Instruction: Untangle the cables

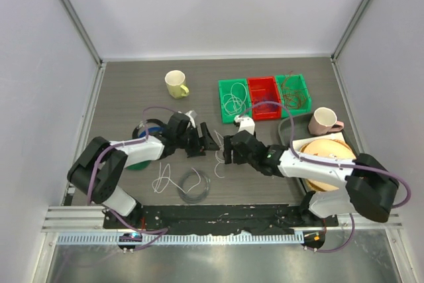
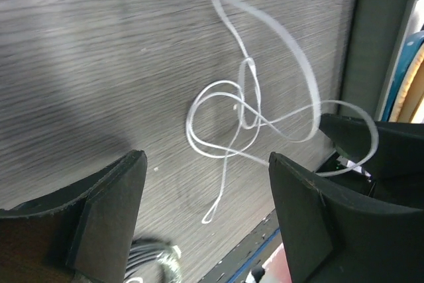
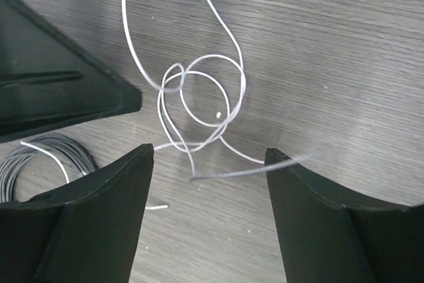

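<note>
At the middle of the table (image 1: 126,91), the left gripper (image 2: 207,164) and right gripper (image 3: 209,157) face each other over a knotted white cable (image 2: 246,114), probably so each can take one side and pull the loops apart. Both pairs of fingers stand apart and empty. The cable lies loose just ahead of each gap, and one strand reaches a finger of the right gripper, though I cannot tell whether it touches.
</note>
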